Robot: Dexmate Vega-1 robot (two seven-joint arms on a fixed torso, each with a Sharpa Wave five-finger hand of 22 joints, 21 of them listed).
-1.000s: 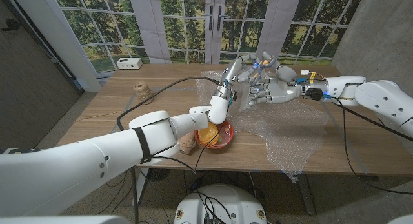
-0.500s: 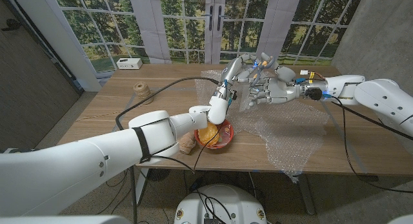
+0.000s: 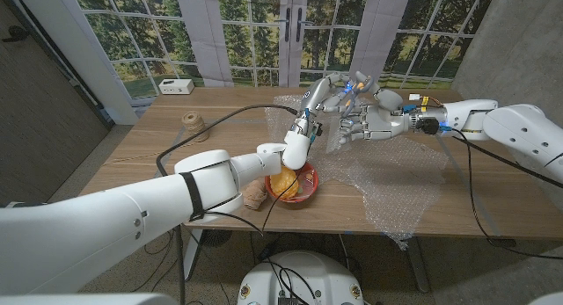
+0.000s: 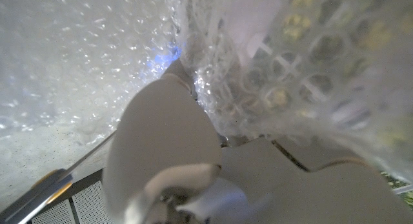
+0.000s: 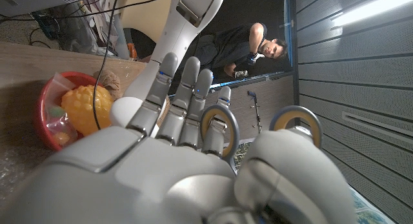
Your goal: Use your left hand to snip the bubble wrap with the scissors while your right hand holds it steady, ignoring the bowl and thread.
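Both hands are barely shifting over the last second: the left hand (image 3: 318, 98) is holding the scissors (image 3: 352, 83) above the counter (image 3: 149, 156), the right hand (image 3: 362, 122) part open by the raised bubble wrap (image 3: 396, 182), with no cut visible yet.

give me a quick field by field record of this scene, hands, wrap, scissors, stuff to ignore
left hand: raised over the far side of the table, against the lifted bubble wrap
right hand: raised beside it, fingers at the wrap; grip not clear
bubble wrap: one end lifted between the hands, the rest spread on the table
scissors: grey and blue handle loops by the right hand's fingers; which hand holds them is unclear
bowl: red, near edge, yellow item inside
thread: ball of twine, far left
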